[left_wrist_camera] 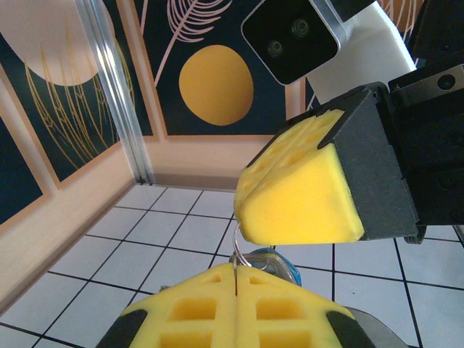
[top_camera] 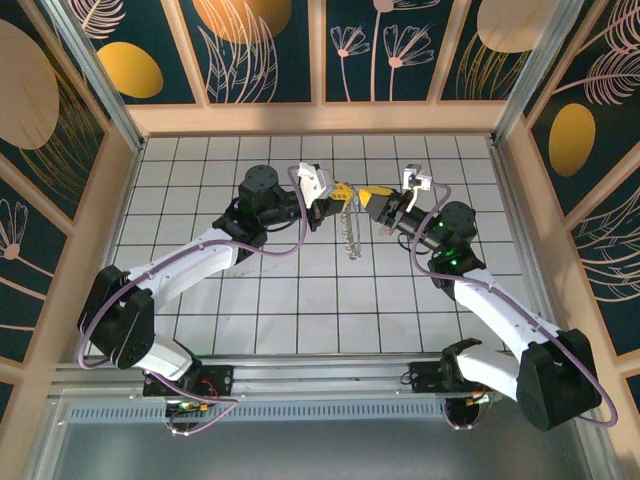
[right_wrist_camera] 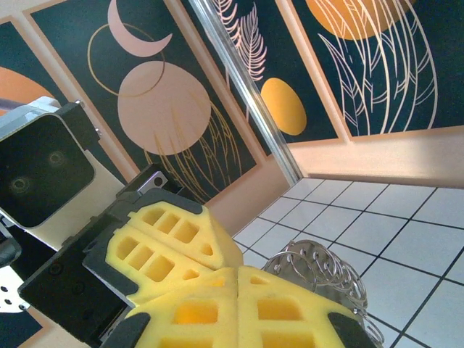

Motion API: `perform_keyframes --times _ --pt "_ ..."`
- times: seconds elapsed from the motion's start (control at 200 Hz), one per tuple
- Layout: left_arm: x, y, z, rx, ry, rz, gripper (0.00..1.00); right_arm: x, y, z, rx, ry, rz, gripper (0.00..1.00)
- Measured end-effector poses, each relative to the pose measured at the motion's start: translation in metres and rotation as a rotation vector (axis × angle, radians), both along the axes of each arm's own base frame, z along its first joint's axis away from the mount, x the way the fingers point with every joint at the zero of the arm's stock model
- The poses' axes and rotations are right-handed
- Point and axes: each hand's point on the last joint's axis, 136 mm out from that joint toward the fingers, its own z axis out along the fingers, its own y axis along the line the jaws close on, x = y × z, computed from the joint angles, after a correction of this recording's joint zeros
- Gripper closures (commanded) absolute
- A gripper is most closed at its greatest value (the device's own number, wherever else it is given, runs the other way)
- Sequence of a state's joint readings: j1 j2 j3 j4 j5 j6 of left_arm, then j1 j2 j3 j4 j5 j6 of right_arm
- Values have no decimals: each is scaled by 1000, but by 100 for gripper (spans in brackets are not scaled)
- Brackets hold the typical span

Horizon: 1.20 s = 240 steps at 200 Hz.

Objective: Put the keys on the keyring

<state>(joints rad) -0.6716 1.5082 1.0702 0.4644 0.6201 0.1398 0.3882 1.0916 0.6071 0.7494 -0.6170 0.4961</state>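
My two grippers meet tip to tip above the middle of the tiled floor, left gripper (top_camera: pixel 338 197) and right gripper (top_camera: pixel 372 203). The keyring (top_camera: pixel 350 238) hangs between them as a dangling string of small metal rings. In the left wrist view my left gripper (left_wrist_camera: pixel 236 286) is shut on a thin wire loop of the keyring (left_wrist_camera: pixel 236 250), which rises to the underside of the right gripper's yellow pad (left_wrist_camera: pixel 297 196). A key with a blue head (left_wrist_camera: pixel 288 267) sits just behind my left pads, at that loop. My right gripper (right_wrist_camera: pixel 237 286) is shut; metal rings (right_wrist_camera: pixel 319 261) bunch just beyond it. What it pinches is hidden.
The white tiled floor (top_camera: pixel 250 300) is fenced by wooden-framed patterned walls (top_camera: pixel 270 45) on three sides. A metal corner post (left_wrist_camera: pixel 116 87) stands at the back left. Both arms (top_camera: pixel 190 270) stretch in from the near edge.
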Motion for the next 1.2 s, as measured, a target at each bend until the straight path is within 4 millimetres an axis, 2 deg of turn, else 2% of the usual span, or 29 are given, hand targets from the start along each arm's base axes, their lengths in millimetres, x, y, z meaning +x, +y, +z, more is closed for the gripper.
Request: perform_keyframes --times 0.305,0.465,0.866,0.961,1.201 --pt "0 0 1 -8 7 1 100 6 -5 -1 2 2 -29 100" --pt "-1 0 5 -20 -5 -10 100 17 -17 -3 3 14 -87 100" --pt "-3 -1 11 -39 -22 -14 100 16 -17 -14 -5 45 -90 100" --pt "-3 -1 11 -39 -21 -14 100 11 -19 -10 1 35 -89 100" --pt "-4 -2 11 -42 -11 -21 100 -9 -23 19 36 -50 -69 100"
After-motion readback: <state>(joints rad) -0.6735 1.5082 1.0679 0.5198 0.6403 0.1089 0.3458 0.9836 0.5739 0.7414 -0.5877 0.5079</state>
